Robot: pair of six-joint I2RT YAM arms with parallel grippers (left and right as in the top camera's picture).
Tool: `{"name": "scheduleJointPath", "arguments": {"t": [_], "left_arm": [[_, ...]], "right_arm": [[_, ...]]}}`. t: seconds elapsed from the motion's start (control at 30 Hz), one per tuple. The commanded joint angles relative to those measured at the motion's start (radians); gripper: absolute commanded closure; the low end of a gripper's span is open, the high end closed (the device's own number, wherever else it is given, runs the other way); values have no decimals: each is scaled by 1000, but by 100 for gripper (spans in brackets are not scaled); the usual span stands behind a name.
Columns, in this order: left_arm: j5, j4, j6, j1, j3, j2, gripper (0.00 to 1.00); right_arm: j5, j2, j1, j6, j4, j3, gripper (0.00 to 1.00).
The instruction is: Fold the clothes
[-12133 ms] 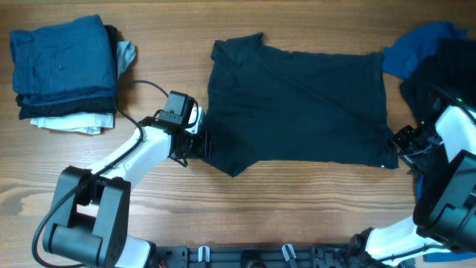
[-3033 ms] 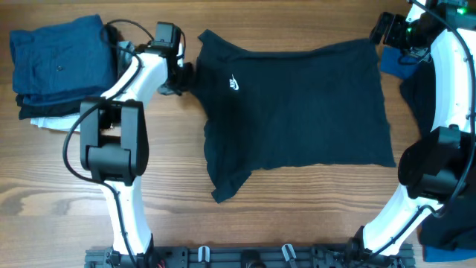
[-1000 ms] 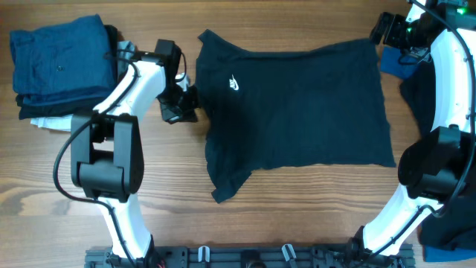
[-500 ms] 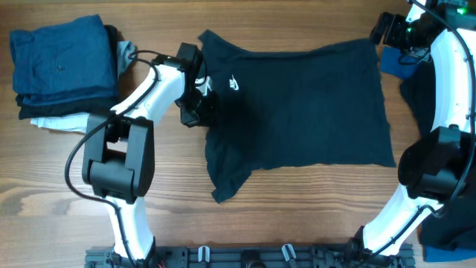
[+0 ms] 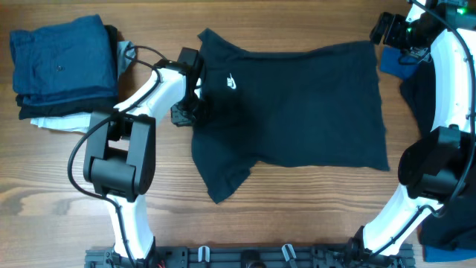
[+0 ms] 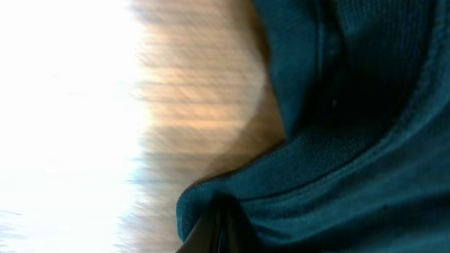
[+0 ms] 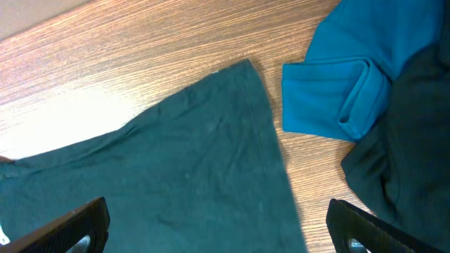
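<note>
Desk: What is the left gripper [image 5: 186, 112] doing at centre left?

Photographer: It is clenched on the left edge of the dark navy shirt [image 5: 297, 104], with cloth bunched at its tips in the wrist view. The shirt lies spread across the middle of the table [image 5: 297, 216], with bare wood along the lower edge.

Desk: And the right gripper [image 5: 387, 30]?

Photographer: It is at upper right with its fingers [image 7: 77, 223] spread wide and empty, above the shirt's far corner and beside a blue garment [image 7: 337, 84]. A folded stack [image 5: 63, 63] sits at upper left.
</note>
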Motion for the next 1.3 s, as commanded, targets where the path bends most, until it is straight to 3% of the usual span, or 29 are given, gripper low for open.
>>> {"name": "scheduleJointPath", "arguments": {"t": [0.0, 0.17, 0.33, 0.53, 0.57, 0.6, 0.63, 0.67, 0.73, 0.87, 1.0, 1.07, 1.1, 1.17, 1.2, 1.23, 1.27], "left_arm": [[-173, 47, 54, 51, -12, 33, 94], [-173, 54, 77, 54, 62, 32, 83], [-22, -159, 76, 53, 286, 9, 69], [-7, -256, -53, 63, 395, -146, 63], [-6, -223, -56, 68, 395, -181, 58], [0, -117, -59, 73, 395, -220, 28], [23, -95, -60, 73, 395, -225, 24], [54, -89, -60, 73, 395, -224, 23], [97, -147, -59, 74, 395, -224, 38], [102, -233, -62, 107, 395, -279, 46], [96, -277, -79, 91, 394, -398, 46], [84, -315, -79, 71, 394, -451, 46], [76, -330, -79, 63, 394, -468, 46], [19, -375, -84, 43, 394, -517, 47], [-18, -395, -90, 34, 394, -539, 47], [-58, -415, -98, 29, 394, -558, 46], [-90, -428, -102, 26, 394, -567, 44]], "right_arm": [[14, 7, -1, -8, 2, 2, 0], [13, 7, -1, -8, 2, 3, 0], [13, 7, -1, -8, 2, 3, 0], [14, 7, -1, -8, 2, 3, 0], [14, 7, -1, -8, 2, 3, 0], [14, 7, -1, -8, 2, 3, 0], [14, 7, -1, -8, 2, 3, 0], [14, 7, -1, -8, 2, 3, 0], [14, 7, -1, -8, 2, 3, 0], [-2, 7, -1, 2, 63, 3, 0], [-25, 3, -1, -1, 84, 3, 0], [-133, -10, -1, -126, -5, 3, 0], [-162, -14, -1, -186, -66, 3, 5], [-153, -17, -1, -164, -211, 3, 49], [-153, -17, -1, -143, -279, 3, 80], [-152, -17, -1, -116, -338, 3, 95], [-146, -18, -1, -79, -410, 2, 95]]}}
